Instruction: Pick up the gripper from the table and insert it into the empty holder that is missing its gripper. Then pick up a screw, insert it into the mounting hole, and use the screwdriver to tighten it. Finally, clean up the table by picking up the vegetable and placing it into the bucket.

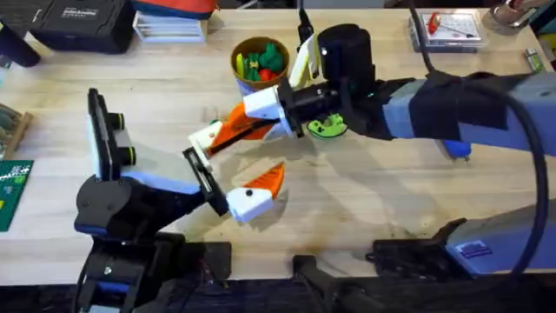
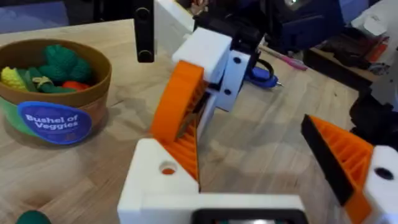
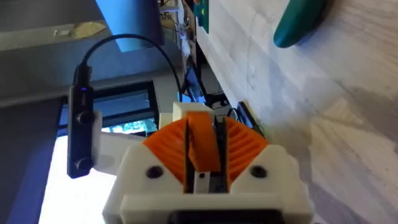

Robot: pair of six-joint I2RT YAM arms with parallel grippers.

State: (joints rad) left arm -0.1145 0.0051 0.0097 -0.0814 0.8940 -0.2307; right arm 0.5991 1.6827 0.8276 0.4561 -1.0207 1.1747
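Note:
My right gripper [image 1: 265, 117] reaches in from the right, shut on the orange ridged gripper [image 1: 241, 130]. It holds the piece against the white holder [image 1: 206, 137] on my left arm's far finger. In the left wrist view the orange gripper [image 2: 180, 109] stands tilted on the holder [image 2: 158, 180]. My left gripper [image 1: 236, 161] is open; its other finger carries an orange pad [image 2: 348, 162]. The bucket [image 1: 259, 59] holds toy veggies. A dark-green vegetable [image 3: 305, 22] lies on the wood. The blue screwdriver [image 2: 264, 74] lies by the front edge of the right forearm.
A flat bright-green disc [image 1: 328, 128] lies under the right wrist. A red and white box [image 1: 447, 26] sits at the back right, a black case [image 1: 78, 22] at the back left, and a green circuit board [image 1: 10, 191] at the left edge.

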